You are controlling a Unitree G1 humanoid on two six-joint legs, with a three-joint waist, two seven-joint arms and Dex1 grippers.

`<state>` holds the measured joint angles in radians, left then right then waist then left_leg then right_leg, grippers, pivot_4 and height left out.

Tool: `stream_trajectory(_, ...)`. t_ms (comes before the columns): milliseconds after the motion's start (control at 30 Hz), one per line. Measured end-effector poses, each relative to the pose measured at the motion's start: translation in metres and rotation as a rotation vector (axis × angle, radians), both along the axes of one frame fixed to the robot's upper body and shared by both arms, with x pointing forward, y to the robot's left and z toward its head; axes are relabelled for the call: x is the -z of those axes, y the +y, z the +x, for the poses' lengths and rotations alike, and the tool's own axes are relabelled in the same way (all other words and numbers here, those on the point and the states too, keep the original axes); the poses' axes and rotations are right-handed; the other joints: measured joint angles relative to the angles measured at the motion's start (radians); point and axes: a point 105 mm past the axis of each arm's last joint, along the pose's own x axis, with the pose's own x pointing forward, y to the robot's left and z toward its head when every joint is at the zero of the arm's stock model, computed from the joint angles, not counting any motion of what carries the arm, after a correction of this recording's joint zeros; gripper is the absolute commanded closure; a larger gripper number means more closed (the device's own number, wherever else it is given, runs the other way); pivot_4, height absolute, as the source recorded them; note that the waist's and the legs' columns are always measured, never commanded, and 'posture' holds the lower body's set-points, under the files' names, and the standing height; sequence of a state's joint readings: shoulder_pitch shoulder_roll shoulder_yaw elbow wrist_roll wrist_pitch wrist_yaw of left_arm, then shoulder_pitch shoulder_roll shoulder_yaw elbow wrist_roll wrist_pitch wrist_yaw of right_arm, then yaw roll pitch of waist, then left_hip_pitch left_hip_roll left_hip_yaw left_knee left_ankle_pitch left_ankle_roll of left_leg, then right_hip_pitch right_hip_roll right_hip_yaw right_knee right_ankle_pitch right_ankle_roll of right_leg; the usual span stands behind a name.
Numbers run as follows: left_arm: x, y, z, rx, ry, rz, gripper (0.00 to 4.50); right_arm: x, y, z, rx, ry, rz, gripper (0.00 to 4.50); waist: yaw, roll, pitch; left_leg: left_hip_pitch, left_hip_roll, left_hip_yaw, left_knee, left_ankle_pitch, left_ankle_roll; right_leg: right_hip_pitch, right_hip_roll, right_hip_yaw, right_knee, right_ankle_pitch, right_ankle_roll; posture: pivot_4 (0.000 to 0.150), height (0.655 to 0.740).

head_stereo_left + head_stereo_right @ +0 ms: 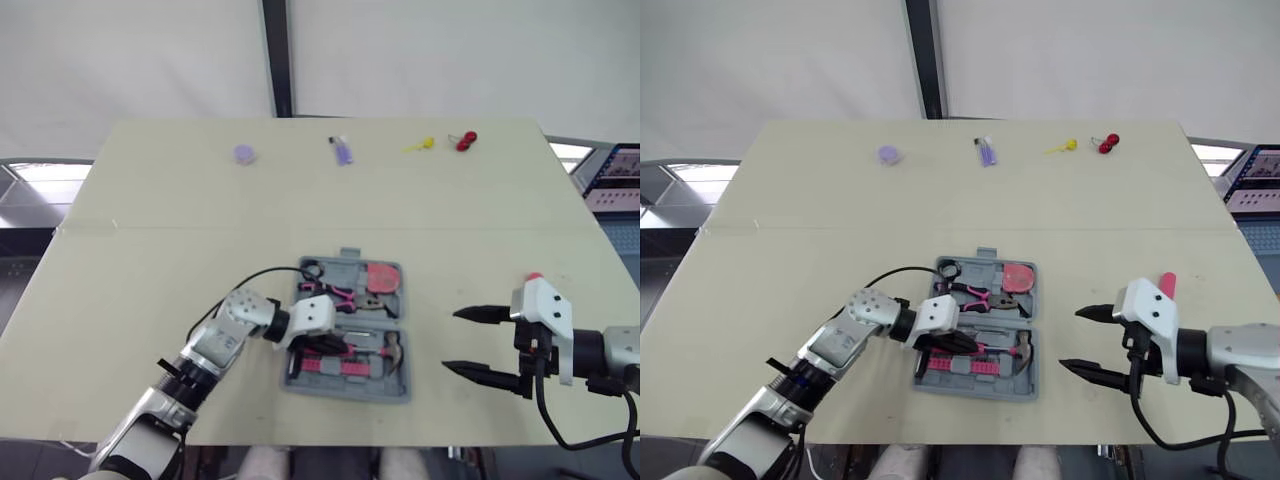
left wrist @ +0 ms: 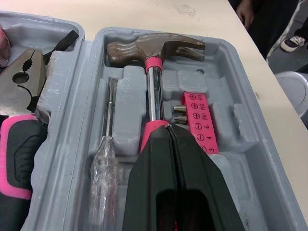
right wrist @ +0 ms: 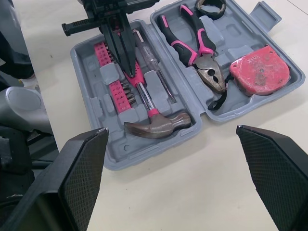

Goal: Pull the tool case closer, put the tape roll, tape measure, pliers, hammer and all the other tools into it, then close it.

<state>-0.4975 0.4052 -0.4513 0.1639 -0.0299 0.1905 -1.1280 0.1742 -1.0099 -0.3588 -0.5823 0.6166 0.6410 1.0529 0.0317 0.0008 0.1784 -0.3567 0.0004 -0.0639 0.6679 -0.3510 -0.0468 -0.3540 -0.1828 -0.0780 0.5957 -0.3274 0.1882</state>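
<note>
The grey tool case (image 1: 345, 388) lies open at the table's near middle. Its far half holds the black tape roll (image 1: 311, 269), pink-handled pliers (image 1: 340, 293) and pink tape measure (image 1: 381, 276). In the near half lie the hammer (image 2: 154, 48), a screwdriver (image 2: 109, 125) and a pink bit holder (image 2: 199, 120). My left gripper (image 2: 169, 127) is shut, its tips together right on top of the hammer's pink handle. Right of the case, my right gripper (image 1: 450, 340) hovers open over bare table, holding nothing.
Along the table's far edge sit a purple disc (image 1: 244, 154), a small purple item (image 1: 342, 150), a yellow item (image 1: 420, 145) and a red one (image 1: 466, 140). Bare tabletop surrounds the case. A person's shoe (image 2: 293, 43) is on the floor beyond the near edge.
</note>
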Motion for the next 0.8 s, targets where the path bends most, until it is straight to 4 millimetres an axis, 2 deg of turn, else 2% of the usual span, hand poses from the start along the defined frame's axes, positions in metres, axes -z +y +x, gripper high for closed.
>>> stream_trajectory(200, 0.003, 0.0, -0.001, -0.004, 0.016, 0.011, 4.47, -0.002, 0.002, 0.0, -0.008, -0.005, 0.012, 0.0, 0.0, 0.0, -0.002, 0.002, 0.0, 0.0, -0.001, 0.0, 0.0, 0.003, 0.0, 0.0, -0.001, 0.0, 0.0, 0.15, 0.74)
stream_trajectory(533, 0.007, -0.001, -0.001, -0.011, 0.022, 0.016, 4.47, -0.008, 0.017, -0.007, -0.062, -0.041, 0.1, 0.0, 0.001, 0.0, -0.005, 0.006, 0.0, -0.001, -0.001, 0.0, 0.0, 0.01, 0.0, -0.002, -0.005, 0.0, 0.0, 0.15, 0.74)
stream_trajectory(800, 0.01, -0.002, -0.003, -0.013, 0.025, 0.025, 4.47, -0.01, 0.017, -0.007, -0.065, -0.045, 0.105, 0.0, 0.003, 0.0, -0.011, 0.007, 0.0, -0.001, -0.001, 0.0, 0.001, 0.012, 0.0, -0.002, -0.005, 0.0, 0.0, 0.15, 0.74)
